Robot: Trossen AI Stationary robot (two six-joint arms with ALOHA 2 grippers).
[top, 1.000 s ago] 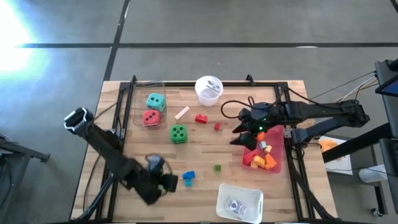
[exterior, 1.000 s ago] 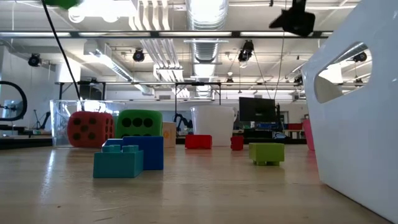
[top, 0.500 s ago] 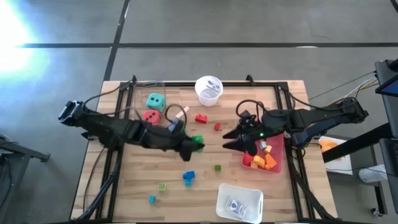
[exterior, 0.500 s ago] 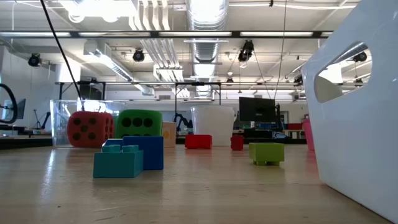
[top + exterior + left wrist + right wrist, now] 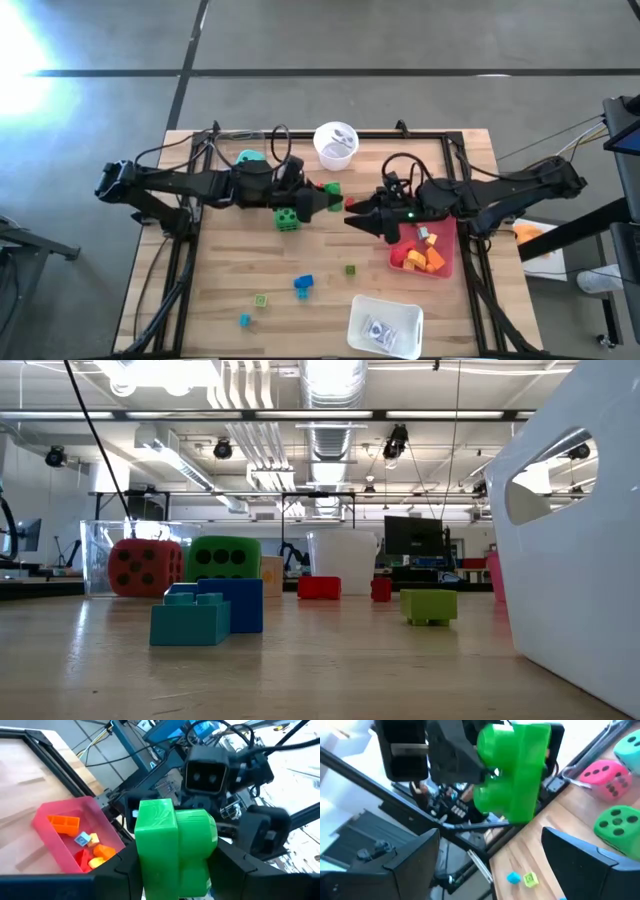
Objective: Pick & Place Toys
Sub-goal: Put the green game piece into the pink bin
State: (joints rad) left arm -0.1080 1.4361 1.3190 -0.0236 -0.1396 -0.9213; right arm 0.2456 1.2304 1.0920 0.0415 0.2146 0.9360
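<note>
Over mid-table, we find the left end effector clamped on a green brick, held aloft just beside the green die and facing the right arm. In the left wrist view the brick sits square between the two dark fingers, studs toward the right-hand one. We judge it light, rigid moulded plastic with glossy faces, so likely slippery; the flat side walls are the place to pinch, though here the grip is across the rounded studs and the flat underside. The left arm reaches long and high from the table's left edge, nearly level, wrist pointed at the pink bin that already holds orange and red pieces. The right end effector stands wide with nothing between its fingers, stretched from the right side to meet the left one, tip close to the brick; its wrist view shows the brick straight ahead. This looks to us like a handover or a carry toward the bin. Loose bricks remain on the table: blue, small green, another green.
</note>
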